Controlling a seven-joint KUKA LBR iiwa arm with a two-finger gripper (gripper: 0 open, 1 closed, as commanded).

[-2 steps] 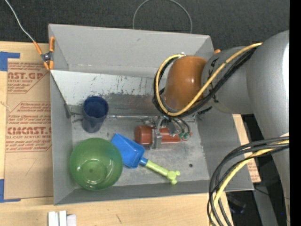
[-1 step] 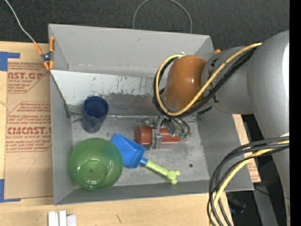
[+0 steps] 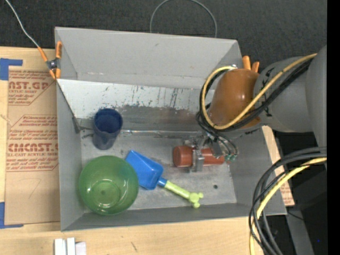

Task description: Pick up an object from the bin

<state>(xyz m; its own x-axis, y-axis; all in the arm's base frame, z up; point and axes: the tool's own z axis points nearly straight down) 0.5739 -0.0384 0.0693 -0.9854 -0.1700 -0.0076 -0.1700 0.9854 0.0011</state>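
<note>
A red-brown cylinder-shaped thing (image 3: 182, 156) lies on its side on the bin floor, right of centre, with a brighter red end (image 3: 213, 158) toward the right. My gripper (image 3: 198, 157) is down low across the middle of it, under the arm's orange cover, and hides that part. A blue scoop with a yellow-green handle (image 3: 146, 170) lies just left of it, toward the front.
A green bowl (image 3: 108, 185) sits upright in the front left corner. A dark blue cup (image 3: 107, 125) stands at the left, near the back wall. The arm and its cables hang over the bin's right side.
</note>
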